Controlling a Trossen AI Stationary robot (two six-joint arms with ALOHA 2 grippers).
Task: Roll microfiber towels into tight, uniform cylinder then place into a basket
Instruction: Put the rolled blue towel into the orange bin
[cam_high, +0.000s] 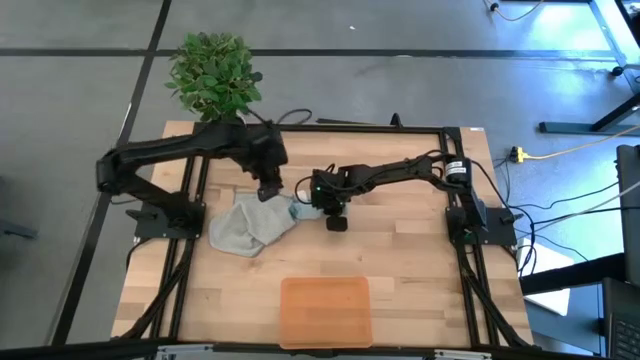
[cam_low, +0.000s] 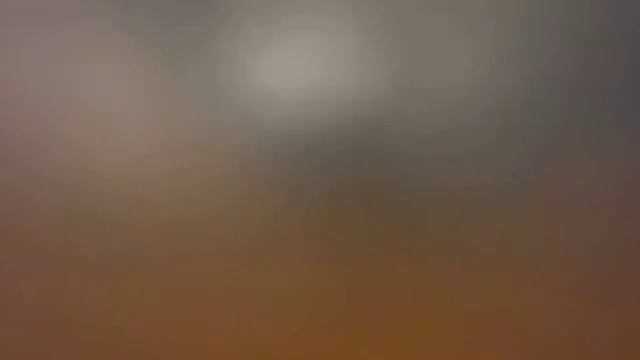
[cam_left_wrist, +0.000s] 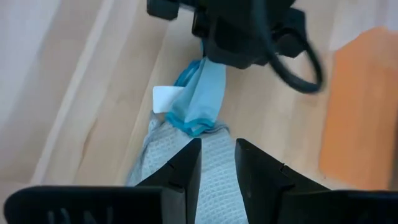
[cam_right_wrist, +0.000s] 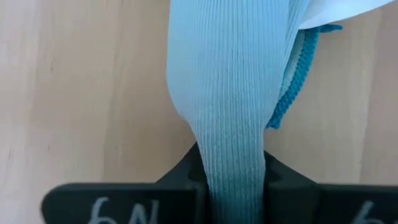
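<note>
The light grey towel (cam_high: 243, 228) lies crumpled on the table left of centre. The pale blue towel (cam_high: 300, 210) lies bunched at its right end, with a white label (cam_left_wrist: 166, 98). My left gripper (cam_high: 270, 190) is above the grey towel's far edge, and grey cloth (cam_left_wrist: 217, 158) shows between its fingers. My right gripper (cam_high: 315, 203) reaches in from the right and is shut on the blue towel (cam_right_wrist: 230, 93). The orange tray (cam_high: 325, 310) sits empty at the near middle. The low view is a blur. My left gripper hangs part open, well above the grey towel's far edge (cam_left_wrist: 217, 149), beside the blue towel. The grey towel lies slack on the table. My right gripper pinches a bunched strand of the blue towel (cam_right_wrist: 233, 180) between its two fingers. It is gathered into several folds. The cloth runs straight out from the fingers, and its other end (cam_left_wrist: 196, 124) rests against the grey towel.
A potted plant (cam_high: 213, 75) stands at the table's far left corner. The two grippers are close together over the towels. Bare wood lies between the towels and the tray (cam_left_wrist: 360, 106), and to the tray's left and right.
</note>
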